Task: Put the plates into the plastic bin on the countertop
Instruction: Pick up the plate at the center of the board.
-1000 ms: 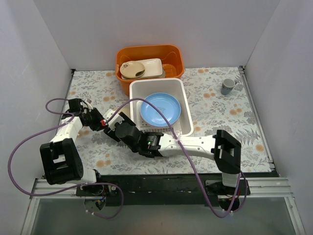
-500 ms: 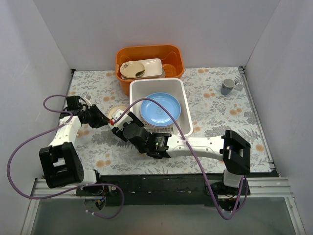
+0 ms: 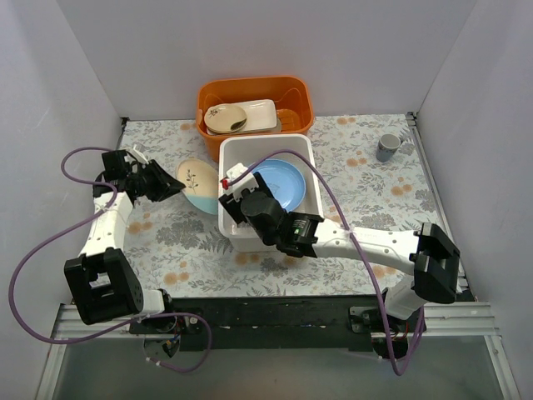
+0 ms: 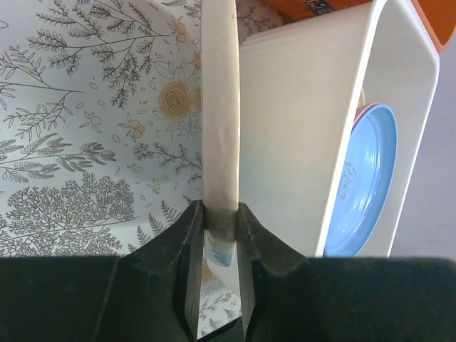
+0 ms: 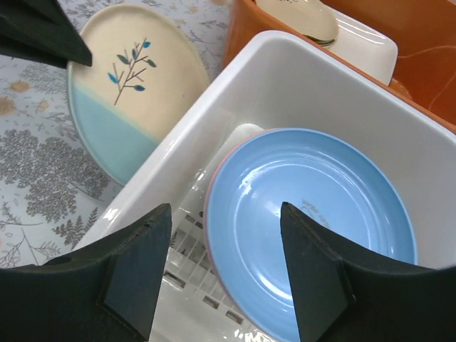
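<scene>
The left gripper pinches the cream plate by its rim, tilted just beside the bin at its left wall (blue plate already inside, right gripper wide above it), so next it needs lifting over that wall and lowering in.

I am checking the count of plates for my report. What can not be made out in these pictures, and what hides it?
- Right wrist view: plates under the light blue plate; it covers them, only a pink rim shows.
- Top view: near end of the plastic bin, hidden by the right arm.
- Left wrist view: face of the cream plate, edge-on in the left gripper.
</scene>
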